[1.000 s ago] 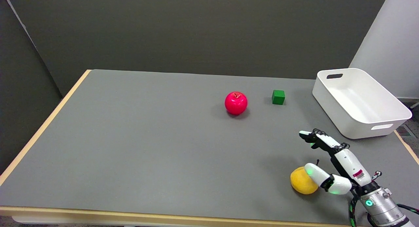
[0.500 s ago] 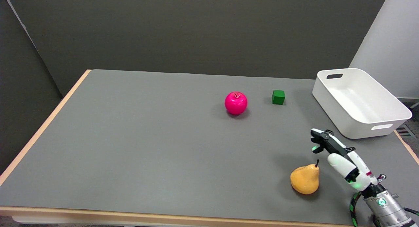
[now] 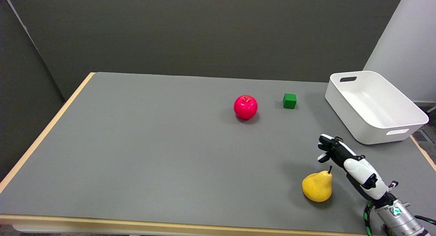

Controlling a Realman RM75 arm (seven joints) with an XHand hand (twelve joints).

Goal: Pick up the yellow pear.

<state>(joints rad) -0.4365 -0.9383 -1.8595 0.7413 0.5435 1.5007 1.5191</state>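
Red apple [image 3: 245, 107] beside green cube [image 3: 289, 101]; white bin [image 3: 374, 106] right.

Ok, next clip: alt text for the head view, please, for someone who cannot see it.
The robot's right hand hovers just right of a yellow pear lying near the front edge of a grey table, holding nothing, with a gap between them. Farther back sit a red apple and a small green cube, with a white bin at the right edge.
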